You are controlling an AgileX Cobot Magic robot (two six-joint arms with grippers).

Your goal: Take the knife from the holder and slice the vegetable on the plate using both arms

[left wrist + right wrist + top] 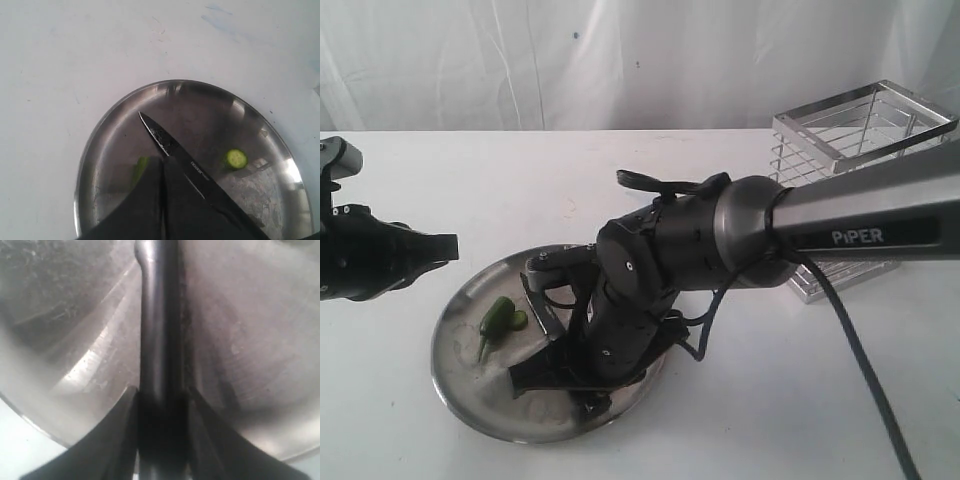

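Right end effector (162,440) low over plate (470,400), gripping knife (160,330)

The plate (470,400) is sitting on the table (770,400), toward the front left. The pepper (496,318) is lying on the plate's left part, with a cut slice (519,319) just beside it on its right. The right gripper (555,375) is reaching down over the plate's middle, gripping the knife (175,150) above the plate. The left gripper (445,248) is hanging left of the plate. The holder (860,150) is standing at the back right, well apart from the plate.
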